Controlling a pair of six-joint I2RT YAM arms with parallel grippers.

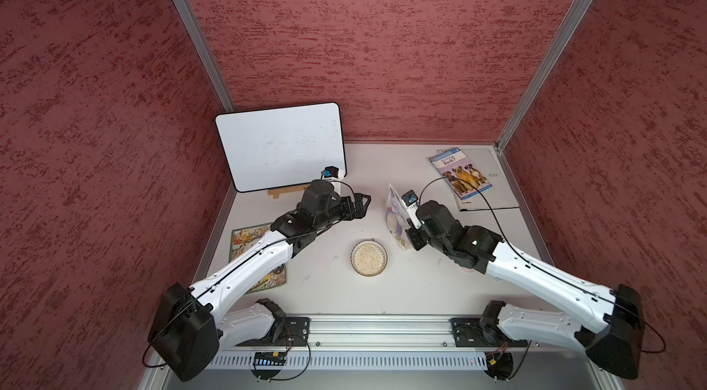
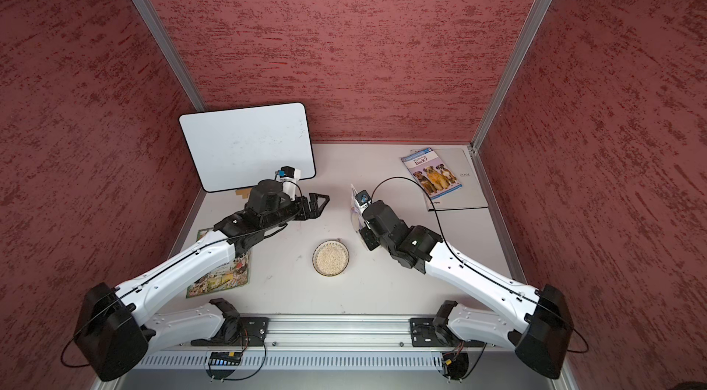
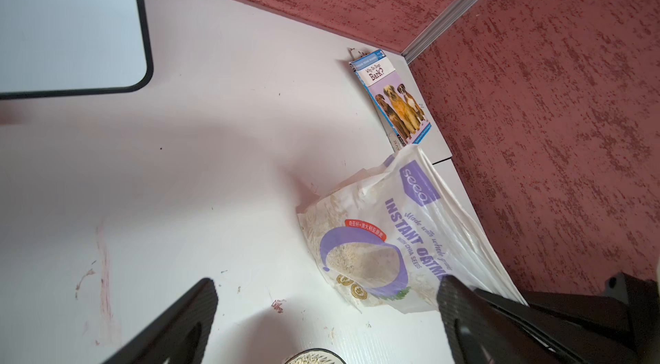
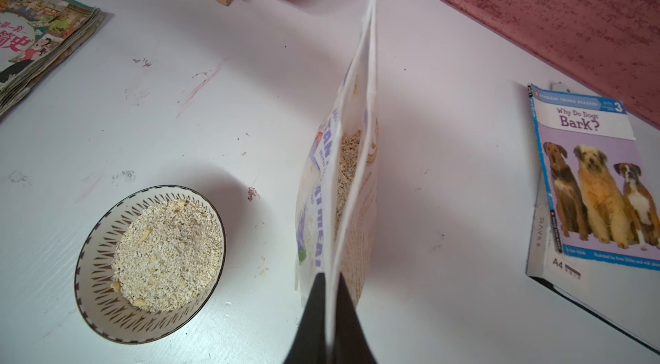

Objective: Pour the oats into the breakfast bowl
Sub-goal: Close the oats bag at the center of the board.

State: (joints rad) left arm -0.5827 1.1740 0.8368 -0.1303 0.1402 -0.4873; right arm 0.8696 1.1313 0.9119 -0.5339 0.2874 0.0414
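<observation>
Plainly, the right gripper pinches only a thin edge of the glossy, crinkled, open pouch, right of centre in both top views, so it may slip or sag and spill flakes; the left gripper gapes empty; grainy oats fill the round, lattice-patterned bowl, lower centre.

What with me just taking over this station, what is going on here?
The right tool is shut on the edge of the oatmeal pouch, holding it mouth-up beside the bowl, not tipped over it. The bowl already has a good heap of oats in it. The left tool is open and empty, off to the side.
</observation>
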